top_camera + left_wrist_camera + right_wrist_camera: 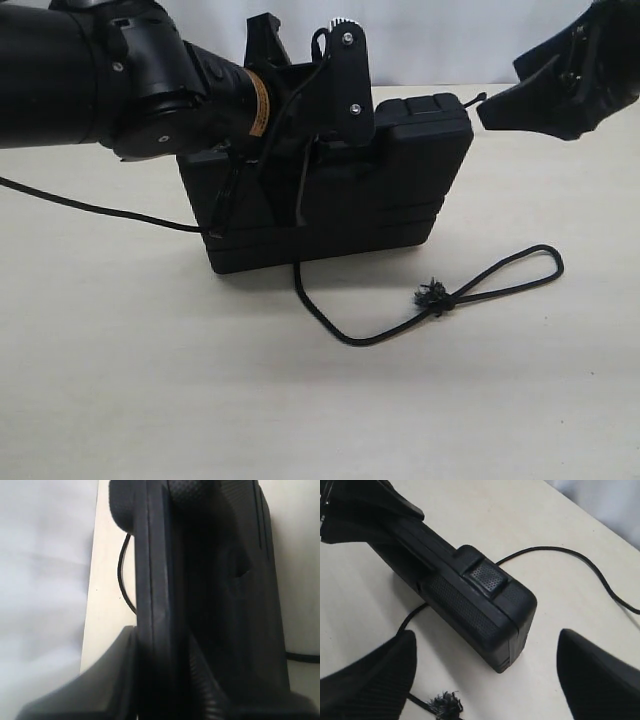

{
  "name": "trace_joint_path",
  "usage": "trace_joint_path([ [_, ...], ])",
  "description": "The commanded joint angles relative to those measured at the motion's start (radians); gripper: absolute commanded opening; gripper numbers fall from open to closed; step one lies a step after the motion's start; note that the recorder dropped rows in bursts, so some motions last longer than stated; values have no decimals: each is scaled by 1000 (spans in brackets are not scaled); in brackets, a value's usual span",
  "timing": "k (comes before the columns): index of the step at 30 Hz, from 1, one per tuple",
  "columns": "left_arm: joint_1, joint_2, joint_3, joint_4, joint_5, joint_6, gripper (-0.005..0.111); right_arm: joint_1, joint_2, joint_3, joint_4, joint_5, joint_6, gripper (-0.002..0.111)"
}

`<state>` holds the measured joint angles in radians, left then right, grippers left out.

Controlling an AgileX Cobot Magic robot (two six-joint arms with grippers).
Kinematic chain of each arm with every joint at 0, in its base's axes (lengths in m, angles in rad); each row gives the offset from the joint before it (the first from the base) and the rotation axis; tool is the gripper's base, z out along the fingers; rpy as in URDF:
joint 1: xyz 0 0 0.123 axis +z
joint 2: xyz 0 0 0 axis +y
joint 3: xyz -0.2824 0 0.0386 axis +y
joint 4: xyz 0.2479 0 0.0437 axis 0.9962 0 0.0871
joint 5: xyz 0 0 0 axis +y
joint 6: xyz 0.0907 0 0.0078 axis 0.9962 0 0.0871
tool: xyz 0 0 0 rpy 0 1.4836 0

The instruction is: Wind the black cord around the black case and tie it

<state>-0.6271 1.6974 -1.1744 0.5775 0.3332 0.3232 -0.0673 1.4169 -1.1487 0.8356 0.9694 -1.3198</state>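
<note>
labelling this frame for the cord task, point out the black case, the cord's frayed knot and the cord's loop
black case (400,200): exterior view, on its broad front face
frayed knot (433,296): exterior view, on the tuft
cord loop (560,262): exterior view, on the loop's far bend

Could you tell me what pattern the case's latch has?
Fine dots on the latch of the matte black plastic case; right wrist view.

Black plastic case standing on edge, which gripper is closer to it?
Left. The left gripper clamps the matte black rectangular plastic case from above; the right gripper hovers open off one end, not touching.
</note>
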Motion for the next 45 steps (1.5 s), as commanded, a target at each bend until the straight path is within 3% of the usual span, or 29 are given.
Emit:
trace_joint_path([
  [1, -9, -15, -3, 14, -3, -11, 0, 42, 2, 3, -41, -19, -87, 72],
  [6, -13, -15, -3, 12, -3, -9, 0, 241, 2, -2, -344, -209, -71, 72],
  [11, -13, -15, -3, 12, -8, -9, 0, 338, 2, -2, -380, -272, -71, 72],
  [23, -13, -15, -3, 5, -10, -9, 0, 338, 46, -2, -507, -263, -93, 72],
  [39, -13, -15, -3, 5, -18, -9, 0, 338, 174, -2, -513, -377, -186, 72],
  [45, -13, -15, -3, 5, -33, -9, 0, 338, 188, -2, -413, -359, -66, 72],
])
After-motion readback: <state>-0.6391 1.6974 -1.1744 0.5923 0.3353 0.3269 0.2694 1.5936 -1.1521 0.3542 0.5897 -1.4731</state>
